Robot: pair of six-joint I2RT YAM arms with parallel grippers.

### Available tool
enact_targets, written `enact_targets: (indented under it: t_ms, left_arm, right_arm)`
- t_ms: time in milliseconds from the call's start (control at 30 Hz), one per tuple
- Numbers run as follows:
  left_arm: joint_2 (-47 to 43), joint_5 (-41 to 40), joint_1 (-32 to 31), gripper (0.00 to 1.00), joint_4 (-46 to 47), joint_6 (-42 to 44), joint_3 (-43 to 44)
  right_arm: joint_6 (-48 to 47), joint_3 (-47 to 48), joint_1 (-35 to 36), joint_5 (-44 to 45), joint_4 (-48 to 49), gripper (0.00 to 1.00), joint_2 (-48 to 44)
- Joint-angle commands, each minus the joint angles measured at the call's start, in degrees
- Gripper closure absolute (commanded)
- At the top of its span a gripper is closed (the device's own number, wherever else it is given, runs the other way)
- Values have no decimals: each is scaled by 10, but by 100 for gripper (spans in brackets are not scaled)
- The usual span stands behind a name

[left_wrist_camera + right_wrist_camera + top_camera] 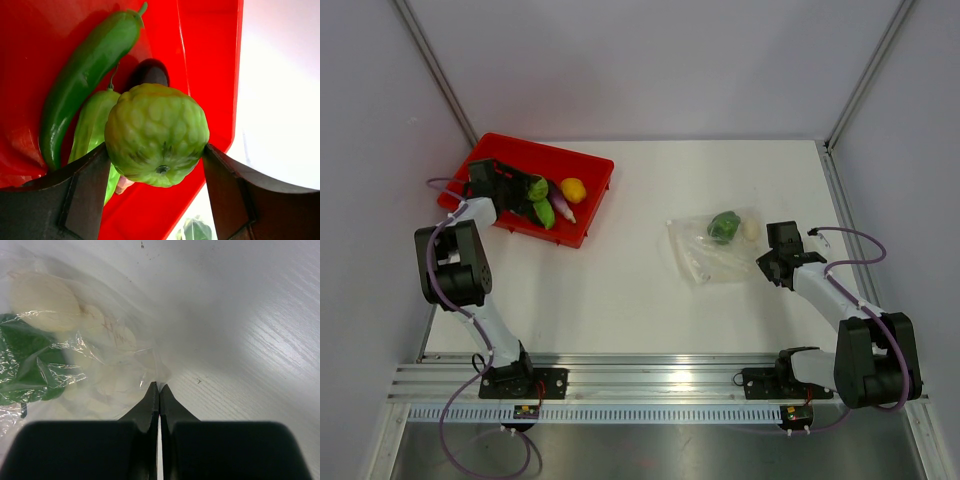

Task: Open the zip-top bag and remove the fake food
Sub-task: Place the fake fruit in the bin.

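My left gripper (527,194) hangs over the red tray (535,158), open around a bumpy green fruit (156,132) that fills the span between both fingers. Under it in the tray lie a long green chili (85,75), another green piece (90,125), a round yellow one (573,189) and a purple one (563,208). The clear zip-top bag (715,250) lies flat right of centre, with a dark green piece (724,226) and a pale piece (751,230) inside. My right gripper (159,386) is shut, its tips pinching the bag's edge (156,371) on the table.
A wall of the red tray stands near the bumpy fruit. White tabletop (640,290) stretches between tray and bag. Grey walls and metal posts close in the back and sides. A slotted aluminium rail (650,385) runs along the near edge.
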Motion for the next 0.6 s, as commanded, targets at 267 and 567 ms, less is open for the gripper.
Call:
enact_targets:
  t_ms: [267,567]
  left_arm:
    - [10,2,10,13,-41,2,17]
    - [-25,-20,9,1,-81,8,24]
  right_arm:
    - [-7,14,-3,-2,20,100,-3]
    - [-11,16,-3,0,16,100,-4]
